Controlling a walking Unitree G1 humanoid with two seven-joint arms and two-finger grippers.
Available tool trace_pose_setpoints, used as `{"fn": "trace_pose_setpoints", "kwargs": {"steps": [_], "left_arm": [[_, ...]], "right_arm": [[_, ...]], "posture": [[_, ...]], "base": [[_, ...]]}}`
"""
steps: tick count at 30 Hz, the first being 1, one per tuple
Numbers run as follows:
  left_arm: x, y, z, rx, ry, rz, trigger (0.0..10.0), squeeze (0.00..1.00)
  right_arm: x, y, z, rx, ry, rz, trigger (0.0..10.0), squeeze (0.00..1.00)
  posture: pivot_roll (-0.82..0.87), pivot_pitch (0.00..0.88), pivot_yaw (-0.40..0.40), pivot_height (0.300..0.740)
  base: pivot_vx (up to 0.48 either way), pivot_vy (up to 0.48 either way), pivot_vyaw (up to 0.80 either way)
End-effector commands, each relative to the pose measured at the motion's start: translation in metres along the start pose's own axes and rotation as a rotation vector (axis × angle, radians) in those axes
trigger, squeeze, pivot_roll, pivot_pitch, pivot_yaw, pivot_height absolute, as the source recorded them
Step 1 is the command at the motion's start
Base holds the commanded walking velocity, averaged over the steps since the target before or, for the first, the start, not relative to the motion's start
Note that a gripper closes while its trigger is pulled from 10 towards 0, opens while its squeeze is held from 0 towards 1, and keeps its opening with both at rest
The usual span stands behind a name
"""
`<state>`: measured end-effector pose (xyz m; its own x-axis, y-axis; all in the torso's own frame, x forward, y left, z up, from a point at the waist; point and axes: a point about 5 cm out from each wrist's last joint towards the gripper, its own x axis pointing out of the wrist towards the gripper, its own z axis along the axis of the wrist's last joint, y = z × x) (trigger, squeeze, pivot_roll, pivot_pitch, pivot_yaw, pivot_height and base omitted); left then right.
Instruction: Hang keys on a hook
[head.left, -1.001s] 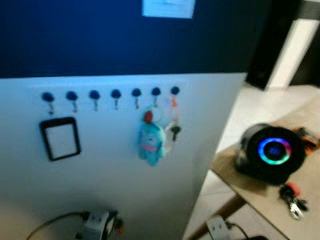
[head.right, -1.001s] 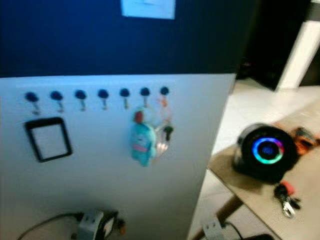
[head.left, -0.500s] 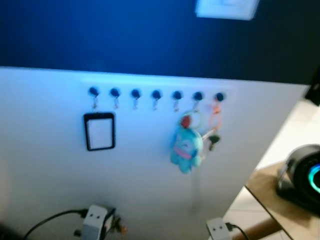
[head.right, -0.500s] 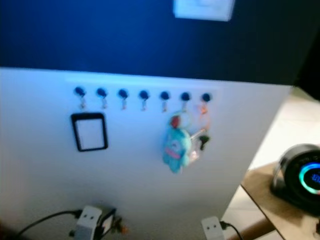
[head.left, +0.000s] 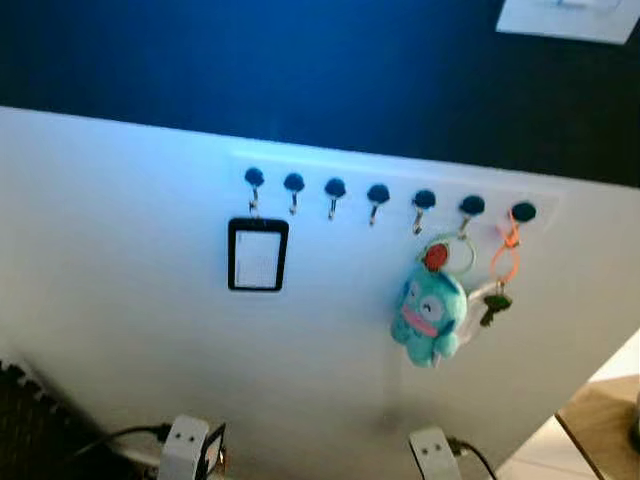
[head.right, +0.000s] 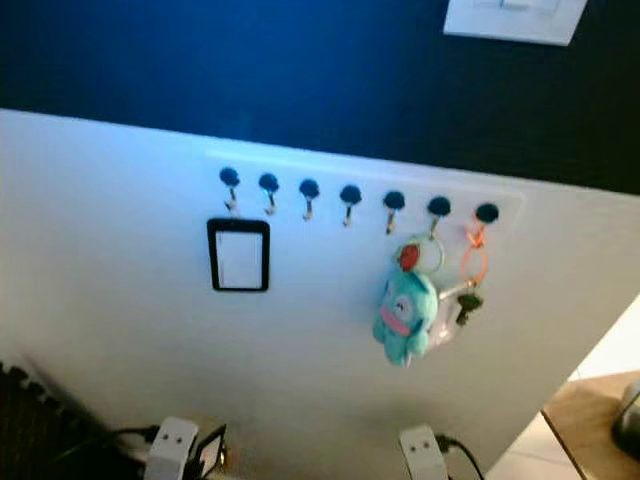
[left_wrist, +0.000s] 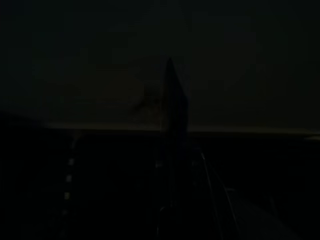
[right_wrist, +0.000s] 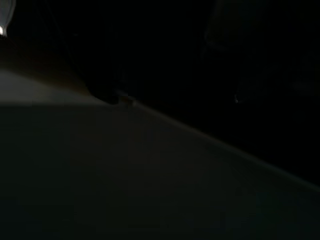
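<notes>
A row of several small hooks with dark blue knobs (head.left: 375, 193) runs across a white board (head.left: 130, 300). A key bunch with a teal plush toy (head.left: 430, 315) and a red tag hangs from the second hook from the right. An orange loop (head.left: 505, 255) carrying a dark key (head.left: 492, 305) hangs from the rightmost hook. A black-framed card (head.left: 258, 255) hangs from the leftmost hook. Both arms hang low: white parts of them show at the bottom edge, the left (head.left: 185, 445) and the right (head.left: 432, 450). Both wrist views are nearly black; the left one shows a dim finger outline (left_wrist: 172, 105).
The wall above the board is dark blue, with a white plate (head.left: 570, 18) at the upper right. A wooden table corner (head.left: 600, 420) shows at the lower right. A dark ribbed object (head.left: 30, 420) sits at the lower left. Black cables trail from both arms.
The camera has swung left and come closer, so the board has shifted right in the picture. The round lit speaker has mostly left the view, and the keys on the table have left it. The hung things have not moved.
</notes>
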<state>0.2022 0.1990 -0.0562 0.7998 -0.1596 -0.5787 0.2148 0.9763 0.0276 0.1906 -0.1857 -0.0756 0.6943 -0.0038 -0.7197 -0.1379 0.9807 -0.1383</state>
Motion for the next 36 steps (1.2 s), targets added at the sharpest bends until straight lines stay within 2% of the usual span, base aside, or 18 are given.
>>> {"fn": "trace_pose_setpoints", "kwargs": {"steps": [1, 15, 36], "left_arm": [[0.0015, -0.0036, 0.0023, 0.002, -0.01, -0.019, 10.0, 0.0], [0.0013, -0.0031, 0.002, 0.001, -0.005, -0.027, 10.0, 0.0], [0.0016, 0.0011, 0.0039, -0.005, -0.007, -0.014, 10.0, 0.0]], "right_arm": [[-0.0004, -0.0019, -0.0017, 0.018, 0.009, -0.008, 10.0, 0.0], [-0.0008, -0.0002, -0.0036, 0.023, 0.017, -0.005, 10.0, 0.0], [-0.0008, -0.0011, -0.0032, 0.019, 0.014, -0.006, 10.0, 0.0]], "posture": [[0.1, 0.025, -0.044, 0.74], [0.1, 0.027, -0.042, 0.74], [0.1, 0.016, -0.044, 0.74]], "base": [[0.0, 0.0, 0.0], [0.0, 0.0, 0.0], [-0.253, 0.0, 0.0]]}}
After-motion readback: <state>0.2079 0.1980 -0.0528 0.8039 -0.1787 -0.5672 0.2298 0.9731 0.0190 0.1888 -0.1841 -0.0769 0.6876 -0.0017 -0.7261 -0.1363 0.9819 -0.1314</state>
